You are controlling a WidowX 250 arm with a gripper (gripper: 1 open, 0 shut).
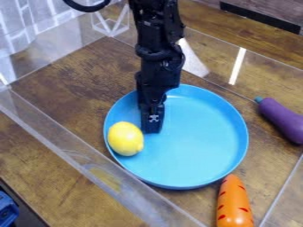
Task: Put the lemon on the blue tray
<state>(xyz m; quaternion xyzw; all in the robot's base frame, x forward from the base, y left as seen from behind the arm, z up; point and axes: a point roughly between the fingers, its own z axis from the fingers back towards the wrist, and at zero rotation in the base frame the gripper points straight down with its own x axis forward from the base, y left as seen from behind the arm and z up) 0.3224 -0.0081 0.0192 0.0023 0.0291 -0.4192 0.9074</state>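
Camera view, looking down at a wooden tabletop (pixel 71 97) enclosed by clear plastic walls (pixel 48 146). Nearest, at the table's front edge on the right of the picture, an orange toy carrot (pixel 233 202) lies just off the rim of the blue tray (pixel 207 142). The tray, round and shallow, sits in the middle of the tabletop. On its left part, touching the inside of the rim, rests the yellow lemon (pixel 126 138), lying free. Just beyond the lemon, over the tray's back-left area, a black gripper (pixel 153 123) points straight down, fingers released and holding nothing; its tip is close to the lemon but apart from it. Toward the table's right edge, outside the tray, lies a purple toy eggplant (pixel 282 118). The black arm (pixel 154 35) rises toward the far edge.
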